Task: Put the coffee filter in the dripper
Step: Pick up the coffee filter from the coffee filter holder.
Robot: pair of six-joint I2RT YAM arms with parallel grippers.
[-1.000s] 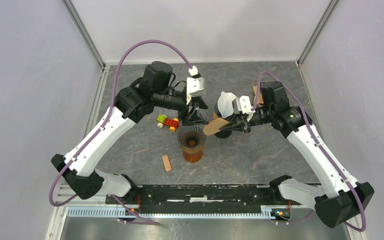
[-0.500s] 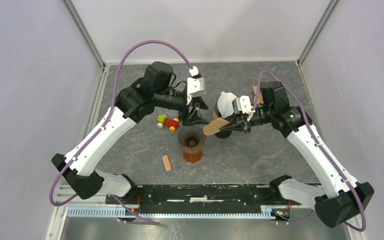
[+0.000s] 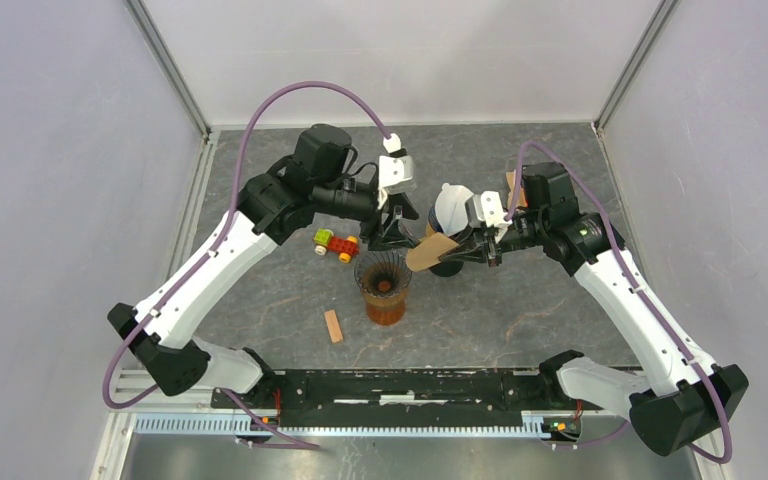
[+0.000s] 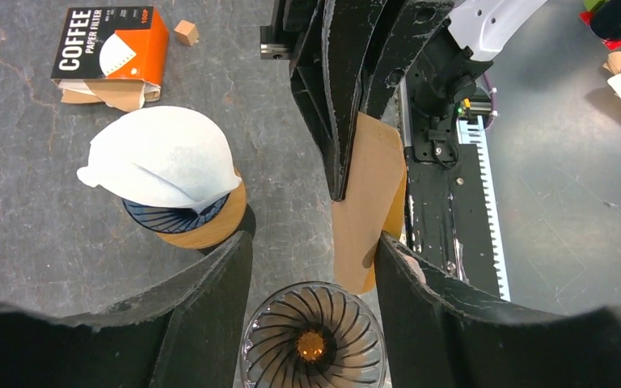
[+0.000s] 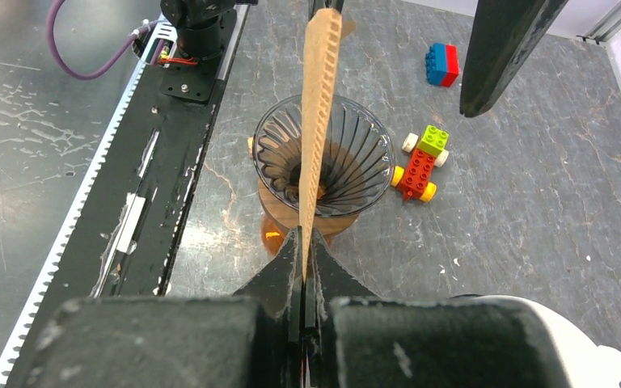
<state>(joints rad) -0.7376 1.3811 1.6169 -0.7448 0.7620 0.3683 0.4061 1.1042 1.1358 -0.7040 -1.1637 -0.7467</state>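
Your right pincer (image 5: pixel 303 242) stays clamped on the flat brown paper coffee filter (image 5: pixel 317 121), poised over the ribbed glass dripper (image 5: pixel 360 174) mid-surface. Your left pincer (image 4: pixel 314 242), fingers apart, has edged closer, probably to open the filter.

Both arms are extended forward and bent inward so that the wrists are faced toward each other, the left end effector (image 3: pixel 392 232) being held with fingers spread apart, the right end effector (image 3: pixel 463 251) pressed closed on a brown coffee filter (image 5: pixel 317 121).
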